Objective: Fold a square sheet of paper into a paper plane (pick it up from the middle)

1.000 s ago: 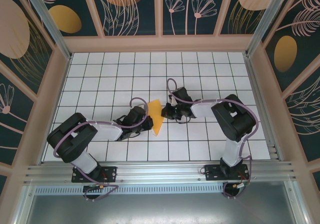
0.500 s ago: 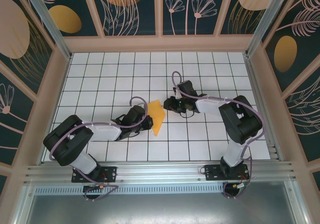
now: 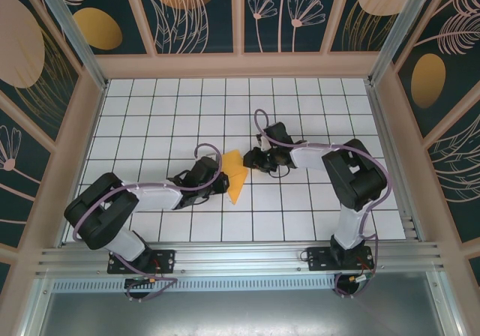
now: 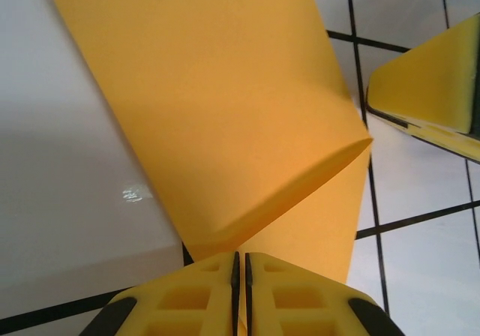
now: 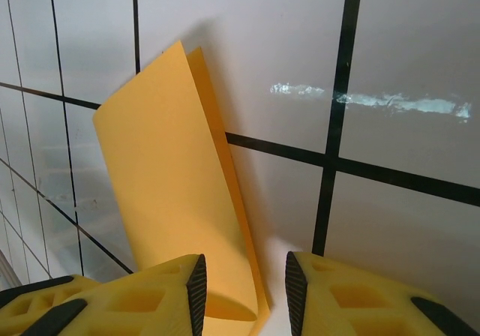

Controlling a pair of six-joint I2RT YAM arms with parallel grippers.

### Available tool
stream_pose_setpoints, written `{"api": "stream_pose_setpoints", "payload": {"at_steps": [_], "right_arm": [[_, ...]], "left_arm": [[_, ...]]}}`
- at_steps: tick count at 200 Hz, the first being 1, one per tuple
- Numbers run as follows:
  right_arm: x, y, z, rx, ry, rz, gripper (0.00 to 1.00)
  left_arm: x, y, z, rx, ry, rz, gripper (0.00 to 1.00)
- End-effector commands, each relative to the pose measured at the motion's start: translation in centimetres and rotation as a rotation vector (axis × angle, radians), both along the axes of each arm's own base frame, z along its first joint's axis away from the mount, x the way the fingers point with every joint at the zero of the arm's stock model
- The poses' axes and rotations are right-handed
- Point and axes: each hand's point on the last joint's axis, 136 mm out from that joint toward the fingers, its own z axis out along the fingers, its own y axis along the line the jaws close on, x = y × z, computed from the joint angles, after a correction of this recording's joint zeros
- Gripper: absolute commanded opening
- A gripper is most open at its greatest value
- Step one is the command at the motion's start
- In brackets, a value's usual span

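**Top view, left to right.** The left arm (image 3: 142,197) lies low over the near tiles of the white grid table (image 3: 150,111) and reaches rightward. The left gripper (image 3: 219,181) meets the left edge of the paper (image 3: 235,174). The paper is a plain orange-yellow piece, folded over on itself, and it tapers to a point at its near end. It sits near the table's middle, between the two grippers. Whether it rests on the tiles or is held just above them cannot be told. The right gripper (image 3: 252,160) sits just beside the paper's far right corner. The right arm (image 3: 352,182) bends back from there to its base.

**Left wrist view.** The left gripper (image 4: 240,258) has its yellow fingers (image 4: 187,298) pressed almost together, leaving only a thin slit. The paper (image 4: 217,103) runs down into that slit, so it is pinched there. Its upper layer bows loosely over the lower one and ends in a sharp corner at the right. A yellow finger of the right gripper (image 4: 435,77) appears at the upper right, apart from the paper.

**Right wrist view.** The right gripper (image 5: 243,262) has its fingers parted with a clear gap. The paper (image 5: 161,186) ends within this gap, without being clamped. Two slightly offset layers show along the paper's far edge.
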Motion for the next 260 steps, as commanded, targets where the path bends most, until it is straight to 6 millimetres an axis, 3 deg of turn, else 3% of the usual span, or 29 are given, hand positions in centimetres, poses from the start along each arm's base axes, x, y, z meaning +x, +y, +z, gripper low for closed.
{"api": "stream_pose_setpoints", "payload": {"at_steps": [1, 117, 135, 173, 216, 260], "right_arm": [[-0.1, 1.1, 0.4, 0.021, -0.007, 0.055, 0.37], [-1.4, 2.5, 1.5, 0.053, -0.014, 0.113, 0.34], [-1.4, 2.5, 1.5, 0.043, -0.017, 0.110, 0.30], [-1.3, 2.3, 1.8, 0.007, -0.030, 0.089, 0.10], [-1.7, 2.2, 2.9, 0.041, -0.014, -0.013, 0.04], [-2.1, 1.8, 4.3, 0.088, -0.009, -0.152, 0.03]], "left_arm": [[0.2, 0.2, -0.6, 0.025, 0.010, -0.001, 0.13], [-0.2, 0.3, -1.1, 0.025, 0.023, -0.007, 0.12], [0.0, 0.2, -0.5, 0.016, 0.007, -0.003, 0.12], [0.4, -0.2, 1.7, -0.013, -0.033, -0.014, 0.18], [0.0, 0.0, 5.2, -0.003, -0.131, -0.045, 0.31], [-2.1, -2.2, 5.4, 0.122, -0.182, -0.162, 0.39]]}}
